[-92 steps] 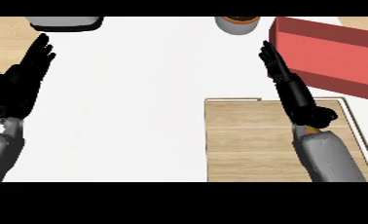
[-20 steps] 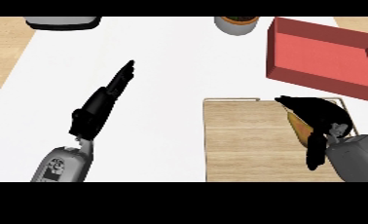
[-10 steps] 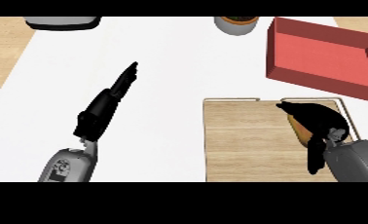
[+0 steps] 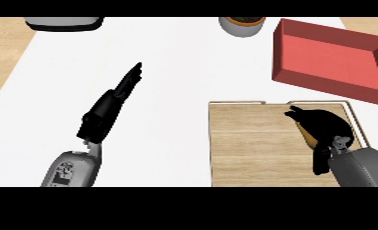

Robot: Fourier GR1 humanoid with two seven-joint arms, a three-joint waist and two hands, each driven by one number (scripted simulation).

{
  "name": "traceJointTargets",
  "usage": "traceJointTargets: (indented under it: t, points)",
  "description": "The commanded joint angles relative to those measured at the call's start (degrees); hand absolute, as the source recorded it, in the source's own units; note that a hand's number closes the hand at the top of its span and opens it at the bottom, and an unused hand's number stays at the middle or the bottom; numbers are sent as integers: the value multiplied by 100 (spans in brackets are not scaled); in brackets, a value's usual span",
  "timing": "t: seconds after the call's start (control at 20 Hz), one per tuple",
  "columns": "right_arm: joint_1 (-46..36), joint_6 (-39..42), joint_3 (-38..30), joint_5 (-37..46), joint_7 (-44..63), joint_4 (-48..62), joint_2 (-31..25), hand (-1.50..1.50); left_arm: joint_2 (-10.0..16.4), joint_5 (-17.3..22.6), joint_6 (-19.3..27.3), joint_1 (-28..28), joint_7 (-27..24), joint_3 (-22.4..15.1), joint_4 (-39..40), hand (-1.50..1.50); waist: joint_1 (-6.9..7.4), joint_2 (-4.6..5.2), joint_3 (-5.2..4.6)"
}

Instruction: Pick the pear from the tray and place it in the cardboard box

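A: Nearest, lower right?
B: Right forearm (image 4: 358, 169) enters at the bottom edge. Right hand (image 4: 321, 123) bends over the right side of the wooden tray (image 4: 251, 144), fingers and thumb apart, not yet closed round the pear (image 4: 306, 135). Only a brown sliver of pear shows under the palm. Whether it rests on the tray, cannot tell.
A: Lower left?
B: Left forearm (image 4: 74, 169) slants up from the bottom edge. Left hand (image 4: 109, 110) over the white counter (image 4: 177, 64), fingers straight and together, pointing toward upper right, holding nothing.
A: Farther up?
B: Red box (image 4: 325, 59), open-topped, upper right, just beyond the tray. Grey pot (image 4: 242, 26) top centre. Grey object (image 4: 63, 23) upper left, cut off by the frame.
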Motion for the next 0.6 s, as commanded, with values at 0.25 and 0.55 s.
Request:
traceJointTargets:
  t: [0.25,0.55]
  points:
    - [256,-517,213,563,-655,370,-94,150,202,205,-316,65,-10,365,-176,0,8,35,38]
    - [-63,-1765,33,956,-1145,1001,20,150,15,-50,-153,292,240,110,-524,0,58,38,42]
